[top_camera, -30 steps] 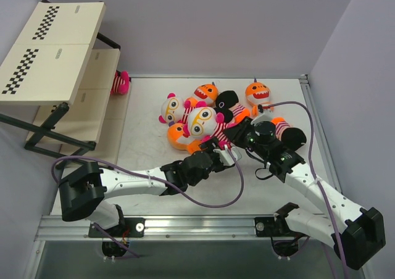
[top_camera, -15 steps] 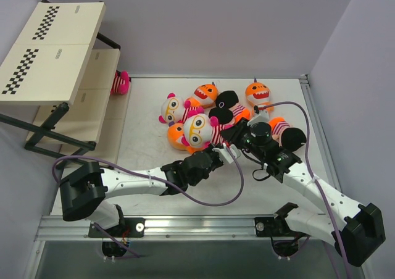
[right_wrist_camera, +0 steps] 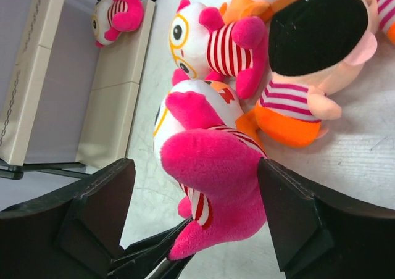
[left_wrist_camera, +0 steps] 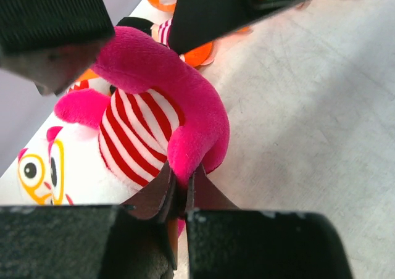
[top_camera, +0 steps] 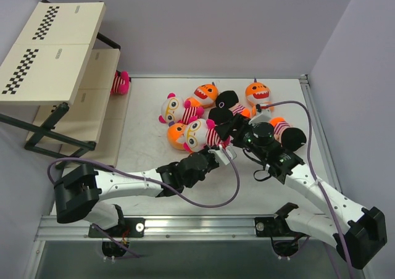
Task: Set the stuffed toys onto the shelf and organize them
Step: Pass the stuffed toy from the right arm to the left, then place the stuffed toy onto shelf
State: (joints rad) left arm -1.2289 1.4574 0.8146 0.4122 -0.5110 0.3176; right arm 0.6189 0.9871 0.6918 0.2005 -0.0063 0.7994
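My left gripper (left_wrist_camera: pixel 179 191) is shut on the pink foot of a pink-and-white striped goggle-eyed doll (left_wrist_camera: pixel 148 115), which lies at the near edge of the pile of stuffed toys (top_camera: pixel 216 109). My right gripper (right_wrist_camera: pixel 196 200) is open, its wide fingers (right_wrist_camera: pixel 99 202) standing on either side of the same doll's (right_wrist_camera: pixel 213 168) pink leg. From above, the held doll (top_camera: pixel 199 134) sits between the left gripper (top_camera: pixel 217 150) and the right gripper (top_camera: pixel 237 129). The shelf (top_camera: pixel 55 44) stands at the far left, and one striped doll (top_camera: pixel 120 81) lies on its lower board (right_wrist_camera: pixel 117 87).
The pile holds orange sharks (top_camera: pixel 257 92), black-headed dolls (top_camera: pixel 227 99) and another striped doll (top_camera: pixel 173 109). A black-headed doll (top_camera: pixel 290 137) lies beside the right arm. The shelf's black frame legs (top_camera: pixel 58 140) reach onto the table's left side. Purple cables loop from both arms.
The left gripper has shut on the striped doll's foot. The right gripper has opened and let go of it. The doll has shifted slightly toward the near edge.
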